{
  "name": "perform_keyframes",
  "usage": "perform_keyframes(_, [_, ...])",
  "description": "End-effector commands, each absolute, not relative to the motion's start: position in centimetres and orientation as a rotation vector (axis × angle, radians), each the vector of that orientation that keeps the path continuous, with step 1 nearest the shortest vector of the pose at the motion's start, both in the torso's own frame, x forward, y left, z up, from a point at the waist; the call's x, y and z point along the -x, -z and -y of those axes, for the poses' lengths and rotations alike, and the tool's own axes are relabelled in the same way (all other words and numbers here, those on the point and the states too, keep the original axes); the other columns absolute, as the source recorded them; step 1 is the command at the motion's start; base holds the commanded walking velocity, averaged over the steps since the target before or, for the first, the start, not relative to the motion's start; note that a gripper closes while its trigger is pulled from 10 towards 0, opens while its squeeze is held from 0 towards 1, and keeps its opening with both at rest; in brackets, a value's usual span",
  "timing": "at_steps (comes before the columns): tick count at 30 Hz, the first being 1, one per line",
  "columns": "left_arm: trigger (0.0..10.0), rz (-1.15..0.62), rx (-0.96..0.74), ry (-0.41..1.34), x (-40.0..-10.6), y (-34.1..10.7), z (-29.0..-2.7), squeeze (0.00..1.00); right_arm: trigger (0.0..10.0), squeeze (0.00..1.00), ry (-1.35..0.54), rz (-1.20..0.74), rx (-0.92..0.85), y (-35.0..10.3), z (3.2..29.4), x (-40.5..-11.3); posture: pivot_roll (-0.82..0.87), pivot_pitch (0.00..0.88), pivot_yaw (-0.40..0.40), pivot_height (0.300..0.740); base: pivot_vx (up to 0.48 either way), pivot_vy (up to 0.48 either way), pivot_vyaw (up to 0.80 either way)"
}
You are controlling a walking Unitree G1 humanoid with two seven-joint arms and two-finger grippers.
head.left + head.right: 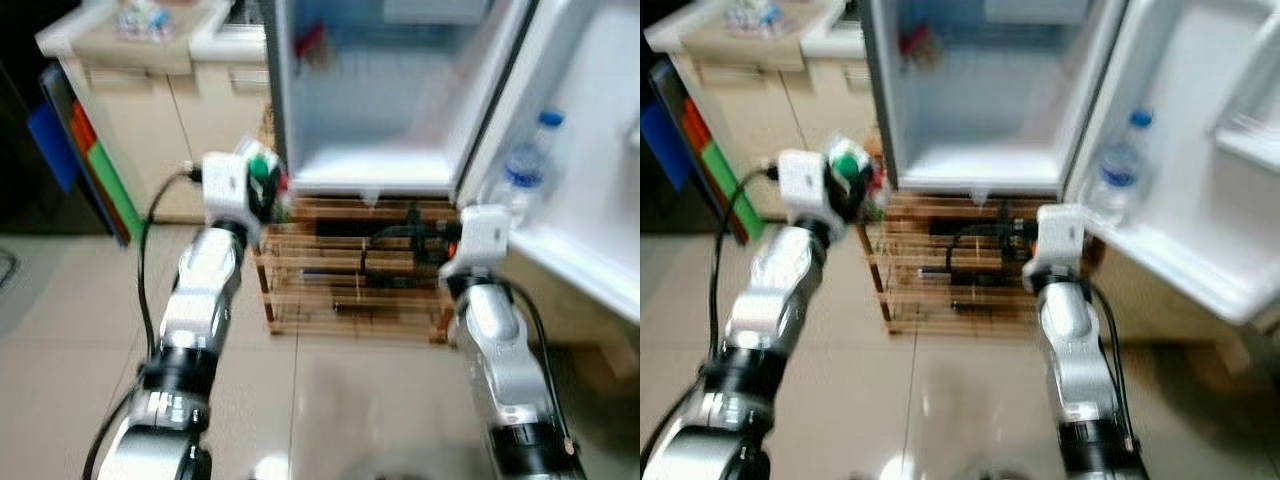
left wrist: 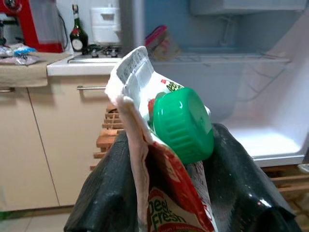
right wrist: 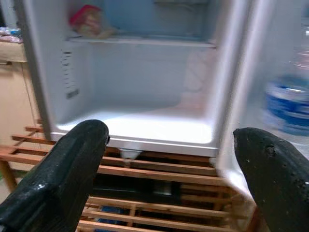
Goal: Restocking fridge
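Your head cameras looked down at the open fridge (image 1: 370, 110) from near; both wrist cameras faced its inside, closer.

A glossy beige tiled floor (image 1: 330, 400) is seen before cream cabinets (image 1: 200, 110) topped by a pale counter (image 1: 130, 45), where a red appliance (image 2: 29, 24) and a dark bottle (image 2: 77, 31) are set against the wall
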State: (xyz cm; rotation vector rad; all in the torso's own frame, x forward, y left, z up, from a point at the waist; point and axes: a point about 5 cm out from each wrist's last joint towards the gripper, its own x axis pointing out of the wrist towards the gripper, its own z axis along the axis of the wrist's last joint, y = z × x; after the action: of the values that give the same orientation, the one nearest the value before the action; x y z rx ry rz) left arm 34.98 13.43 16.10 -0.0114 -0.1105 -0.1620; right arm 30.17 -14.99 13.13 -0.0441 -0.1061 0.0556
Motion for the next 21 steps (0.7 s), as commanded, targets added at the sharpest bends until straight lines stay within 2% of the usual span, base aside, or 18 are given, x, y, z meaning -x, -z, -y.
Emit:
perform_keyframes(1, [10.0, 0.115, 0.012, 0.175, -35.2, -16.4, -12.6, 0.0, 10.0, 0.0, -0.031, 0.108, 0.061, -13.2, 15.7, -30.1, -0.11, 0.0, 0.049, 0.74, 0.0, 0.0, 0.0])
perform_keyframes(11, [10.0, 0.208, 0.009, 0.223, -34.8, -17.9, -11.9, 0.0, 10.0, 0.0, -0.04, 0.122, 0.058, -13.4, 15.6, -30.1, -0.11, 0.0, 0.048, 0.74, 0.0, 0.0, 0.0])
perform_keyframes(20, [10.0, 0.198, 0.009, 0.201, -34.9, -17.8, -12.2, 0.0, 10.0, 0.0, -0.051, 0.122, 0.063, -13.4, 15.6, -30.2, -0.11, 0.0, 0.046, 0.74, 0.421, 0.0, 0.0])
perform_keyframes(21, [10.0, 0.198, 0.053, 0.202, -34.9, -17.9, -12.1, 0.0, 10.0, 0.0, -0.053, 0.122, 0.064, -13.4, 15.6, -30.2, -0.11, 0.0, 0.044, 0.74, 0.431, 0.0, 0.0])
